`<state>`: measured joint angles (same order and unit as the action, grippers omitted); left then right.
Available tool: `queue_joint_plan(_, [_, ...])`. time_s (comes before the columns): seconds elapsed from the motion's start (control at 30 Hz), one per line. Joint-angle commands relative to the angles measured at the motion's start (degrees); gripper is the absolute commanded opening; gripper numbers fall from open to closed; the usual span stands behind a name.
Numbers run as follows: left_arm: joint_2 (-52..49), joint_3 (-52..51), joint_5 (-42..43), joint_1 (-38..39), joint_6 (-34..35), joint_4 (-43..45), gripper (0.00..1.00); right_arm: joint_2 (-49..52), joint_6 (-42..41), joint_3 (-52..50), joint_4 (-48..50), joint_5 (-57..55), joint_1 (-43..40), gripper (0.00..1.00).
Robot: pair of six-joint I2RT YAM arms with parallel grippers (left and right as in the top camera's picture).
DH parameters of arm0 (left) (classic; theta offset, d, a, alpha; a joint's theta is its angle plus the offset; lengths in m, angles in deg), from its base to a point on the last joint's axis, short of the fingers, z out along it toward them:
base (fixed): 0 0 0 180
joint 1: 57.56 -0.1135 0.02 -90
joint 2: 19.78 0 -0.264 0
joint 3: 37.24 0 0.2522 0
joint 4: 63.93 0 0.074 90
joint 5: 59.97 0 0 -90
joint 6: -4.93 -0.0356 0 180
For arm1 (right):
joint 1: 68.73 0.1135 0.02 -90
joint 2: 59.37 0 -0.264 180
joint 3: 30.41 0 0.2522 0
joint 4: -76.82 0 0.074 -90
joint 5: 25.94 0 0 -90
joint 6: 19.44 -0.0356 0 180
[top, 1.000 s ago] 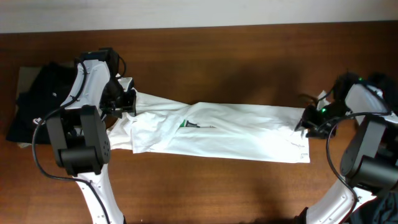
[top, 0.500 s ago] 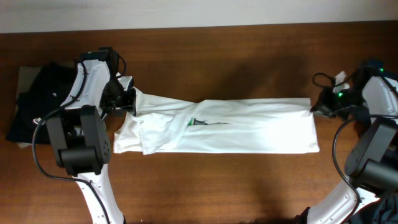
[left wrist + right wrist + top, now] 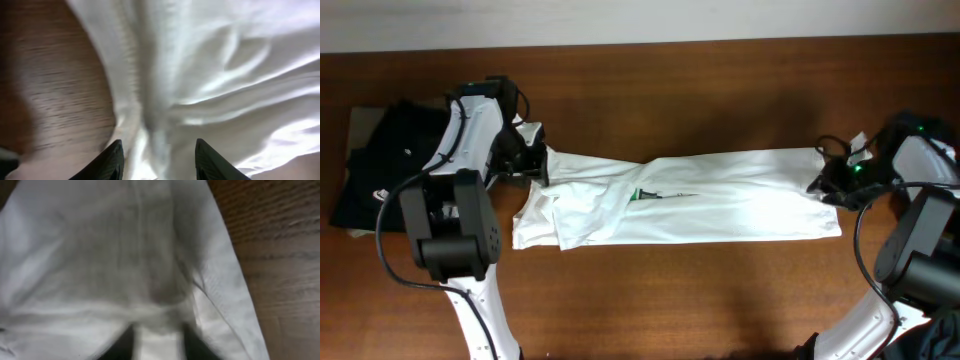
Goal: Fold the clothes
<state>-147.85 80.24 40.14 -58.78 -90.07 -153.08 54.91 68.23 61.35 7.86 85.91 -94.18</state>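
A white garment (image 3: 720, 200) lies stretched left to right across the wooden table, with a small green label (image 3: 645, 195) near its middle. My left gripper (image 3: 535, 160) is part open at the garment's bunched left end. In the left wrist view the cloth (image 3: 200, 75) runs in a ridge between the fingers (image 3: 157, 160). My right gripper (image 3: 823, 185) is closing at the garment's right edge. In the right wrist view the cloth (image 3: 100, 255) lies beneath the parted fingers (image 3: 157, 342). The garment's left part is folded over and rumpled.
A pile of black clothes (image 3: 380, 170) lies at the table's left edge, beside the left arm. Bare wooden table (image 3: 670, 290) shows in front of and behind the garment. A pale wall runs along the back.
The right gripper has pulled the garment's right end rightward and spread it flatter. The left gripper has shifted slightly right with its end. The garment now lies straighter.
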Motion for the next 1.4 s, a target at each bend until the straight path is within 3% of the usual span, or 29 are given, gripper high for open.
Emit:
queue_joint_plan(0.0, [1.31, 0.87, 3.23, 0.48, -1.36, -0.79, 0.46, -0.55, 0.37, -1.07, 0.37, 1.84, 0.31, 0.2])
queue_joint_plan(0.03, [1.75, 0.87, 3.21, 0.48, -1.36, -0.81, 0.46, -0.55, 0.37, -1.03, 0.44, 2.23, 0.31, 0.11])
queue_joint_plan(0.1, [2.23, 0.87, 2.97, 0.46, -1.36, -0.87, 0.46, -0.57, 0.39, 0.42, -0.11, 4.22, -0.07, 0.04])
queue_joint_plan(0.27, [2.25, 0.66, 0.09, 0.42, -1.36, -0.13, 0.46, -0.79, 0.55, 12.22, -6.6, 4.09, -2.43, 0.05])
queue_joint_plan(0.3, [2.25, 0.63, 0.13, 0.42, -1.36, -0.13, 0.46, -0.72, 0.57, 12.07, -7.93, 1.9, -2.29, 0.36])
queue_joint_plan(0.43, [2.25, 0.61, 0.15, 0.42, -1.36, 0.44, 0.47, 0.37, 0.33, 5.14, -2.91, -2.75, -1.46, 0.42])
queue_joint_plan(0.57, [2.25, 0.57, 0.22, 0.44, -1.33, 1.51, 0.47, 0.7, 0.35, 0.5, 4.11, 2.16, -1.2, 0.42])
queue_joint_plan(0.67, [2.25, 0.57, 0.22, 0.48, -1.33, 2.05, 0.47, 0.7, 0.35, 0.37, 5.84, 2.16, 0.17, 0.35])
queue_joint_plan(0.8, [2.25, 0.57, 0.22, 0.48, -1.33, 2.27, 0.47, 1.11, 0.35, -0.09, 7.78, 1.22, 3.52, 0.34])
queue_joint_plan(0.87, [2.25, 0.57, 0.22, 0.48, -1.33, 2.27, 0.47, 1.51, 0.35, -0.11, 7.91, 0.33, 3.98, 0.28])
queue_joint_plan(0.9, [2.25, 0.57, 0.2, 0.48, -1.33, 2.29, 0.47, 1.49, 0.37, -0.09, 7.91, -0.37, 4.0, 0.17])
queue_joint_plan(0.97, [2.25, 0.57, 0.2, 0.48, -1.33, 2.29, 0.47, 1.49, 0.37, 0.24, 7.17, -0.42, 3.41, 0.04])
queue_joint_plan(1.07, [2.25, 0.57, 0.2, 0.48, -1.33, 2.29, 0.47, 0.68, 0.59, 2.8, 4.04, 0.57, 2.54, 0.04])
queue_joint_plan(1.17, [2.25, 0.57, 0.2, 0.46, -1.33, 2.27, 0.47, -1.11, 0.57, 13.09, -0.63, 3.32, 1.7, 0.04])
queue_joint_plan(1.37, [2.25, 0.57, 0.17, 0.46, -1.33, 2.27, 0.47, -1.05, -1.18, 19.96, 3.63, 4.94, 1.79, 0.04])
